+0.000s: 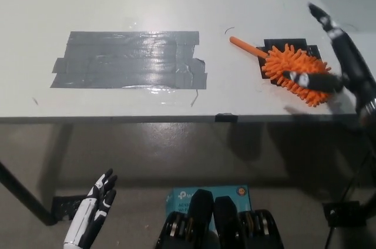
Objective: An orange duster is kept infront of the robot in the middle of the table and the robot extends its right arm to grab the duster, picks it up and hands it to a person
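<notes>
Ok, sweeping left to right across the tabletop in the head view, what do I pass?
Grey duct-tape patch → thin orange handle → fluffy orange duster head on a black tape patch → black right hand, open above it.

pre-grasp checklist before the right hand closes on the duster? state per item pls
1. Duster on the table, bristle head on the black tape patch, orange handle pointing up-left: ok.
2. Right hand over the bristle head, fingers spread, one dark finger well above the bristles: ok.
3. Grasp closed on the duster: not ok, hand is open.
4. Hand lined up with the handle: not ok, it is over the head, the handle is clear of it.
5. Left hand out of the way, low below the table edge, open: ok.
6. Person ready to receive: cannot tell, nobody in view.
</notes>
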